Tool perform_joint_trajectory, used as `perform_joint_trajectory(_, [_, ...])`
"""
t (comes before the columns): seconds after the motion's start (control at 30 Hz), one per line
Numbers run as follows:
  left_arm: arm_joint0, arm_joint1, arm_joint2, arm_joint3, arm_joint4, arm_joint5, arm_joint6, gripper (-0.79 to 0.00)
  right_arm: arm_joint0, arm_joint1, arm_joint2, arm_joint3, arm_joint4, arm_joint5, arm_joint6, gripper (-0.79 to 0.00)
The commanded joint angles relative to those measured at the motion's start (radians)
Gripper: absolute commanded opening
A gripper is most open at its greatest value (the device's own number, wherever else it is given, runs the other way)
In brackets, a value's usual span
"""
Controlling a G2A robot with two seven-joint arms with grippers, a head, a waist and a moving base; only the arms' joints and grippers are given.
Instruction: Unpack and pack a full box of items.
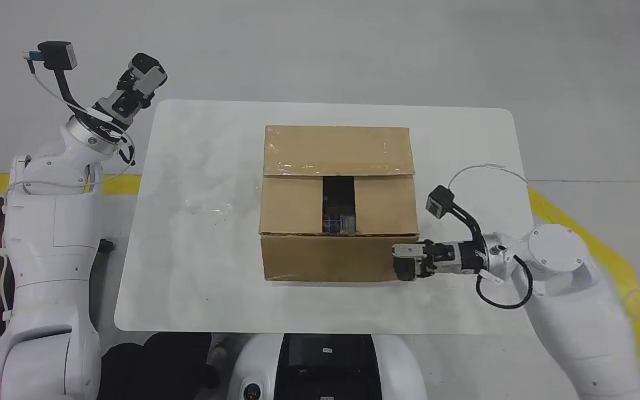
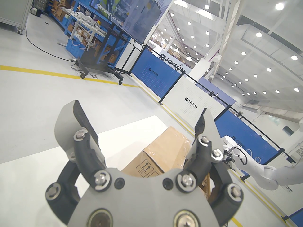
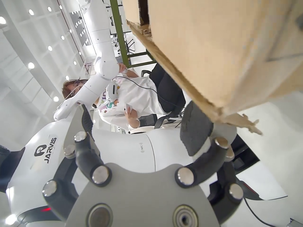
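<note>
I am working at a glossy white table (image 1: 200,260) on a pale floor (image 2: 35,95) crossed by a yellow line (image 2: 42,72), with blue shelves (image 2: 71,8) and a big screen (image 2: 127,8) standing behind. The box (image 1: 338,200), brown corrugated cardboard with shiny clear tape (image 1: 340,165) and a printed arrow mark (image 2: 145,166), is sitting mid-table with its flaps parted over a dark gap. My right pincer (image 1: 403,257) is gaping at its near right corner, one rough dark pad (image 3: 196,128) by the torn flap edge. My left pincer (image 1: 143,75) is hanging wide open off the table's far left corner.
</note>
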Motion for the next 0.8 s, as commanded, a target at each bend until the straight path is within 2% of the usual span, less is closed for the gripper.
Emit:
perform_joint_trajectory(0.0, [0.000,0.000,0.000,0.000,0.000,0.000,0.000,0.000,-0.002,0.002,0.022,-0.031,0.039,-0.016,0.004,0.000])
perform_joint_trajectory(0.17, [0.000,0.000,0.000,0.000,0.000,0.000,0.000,0.000,-0.005,0.001,0.083,-0.039,0.190,-0.099,0.003,0.000])
perform_joint_trajectory(0.33, [0.000,0.000,0.000,0.000,0.000,0.000,0.000,0.000,-0.004,0.001,0.150,0.045,0.286,-0.168,-0.054,0.000])
perform_joint_trajectory(0.43, [0.000,0.000,0.000,0.000,0.000,0.000,0.000,0.000,-0.007,0.003,0.192,0.101,0.282,-0.215,-0.102,0.000])
perform_joint_trajectory(0.6, [0.000,0.000,0.000,0.000,0.000,0.000,0.000,0.000,-0.011,0.009,0.257,0.176,0.189,-0.266,-0.230,0.000])
perform_joint_trajectory(0.77, [0.000,0.000,0.000,0.000,0.000,0.000,0.000,0.000,-0.024,0.014,0.306,0.208,0.171,-0.296,-0.259,0.000])
